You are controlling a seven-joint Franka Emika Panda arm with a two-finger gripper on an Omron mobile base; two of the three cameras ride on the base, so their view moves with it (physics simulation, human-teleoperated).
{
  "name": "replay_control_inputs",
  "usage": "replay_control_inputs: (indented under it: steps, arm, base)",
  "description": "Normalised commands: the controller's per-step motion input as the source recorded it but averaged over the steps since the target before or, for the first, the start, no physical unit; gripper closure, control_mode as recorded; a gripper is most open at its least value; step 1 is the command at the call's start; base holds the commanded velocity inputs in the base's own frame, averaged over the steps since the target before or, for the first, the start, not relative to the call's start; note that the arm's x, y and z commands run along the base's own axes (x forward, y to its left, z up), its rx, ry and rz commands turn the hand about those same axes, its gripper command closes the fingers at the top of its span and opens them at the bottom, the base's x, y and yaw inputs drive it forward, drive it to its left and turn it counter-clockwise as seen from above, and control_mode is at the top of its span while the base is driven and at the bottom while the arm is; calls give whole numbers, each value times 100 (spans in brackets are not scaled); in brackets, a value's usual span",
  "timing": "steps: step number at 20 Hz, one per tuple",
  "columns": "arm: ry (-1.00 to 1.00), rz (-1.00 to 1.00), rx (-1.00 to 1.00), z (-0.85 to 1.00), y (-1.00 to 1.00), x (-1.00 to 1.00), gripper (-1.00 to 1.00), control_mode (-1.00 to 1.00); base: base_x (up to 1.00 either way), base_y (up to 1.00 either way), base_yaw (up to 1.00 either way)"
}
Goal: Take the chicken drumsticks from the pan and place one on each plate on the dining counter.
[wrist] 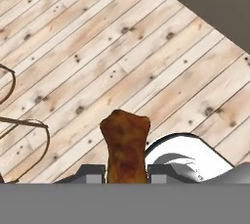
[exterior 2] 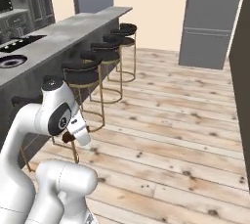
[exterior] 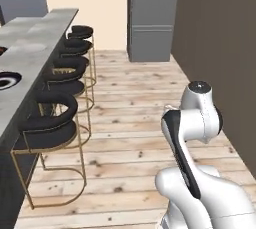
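White arm (exterior 2: pixel 29 125) folded low over the plank floor (wrist: pixel 97 47) — fingers (wrist: pixel 126 174) clamped on a chicken drumstick (wrist: pixel 125 145).

Home kitchen with a dining bar, rendered. Long grey marble-look dining counter (exterior: pixel 35 48) runs along the left side, a dark-rimmed plate (exterior: pixel 7 80) near its front edge. Row of black-cushioned bar stools (exterior: pixel 52 123) on gold wire frames tucked against its outer edge. Light plank wood floor (exterior 2: pixel 171 135). Tall grey fridge (exterior: pixel 152 15) against the cream back wall. A black hob set into the counter, and dark built-in appliances (exterior 2: pixel 19 3) behind it.
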Motion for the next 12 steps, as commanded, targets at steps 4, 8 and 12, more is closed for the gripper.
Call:
replay_control_inputs:
  steps: [4,8,12]
  arm:
    - [0,0,0,0,0,0,100,100]
    - [0,0,0,0,0,0,100,100]
    - [0,0,0,0,0,0,100,100]
  base:
    - [100,-61,54]
    - [100,-61,57]
    - [100,-63,59]
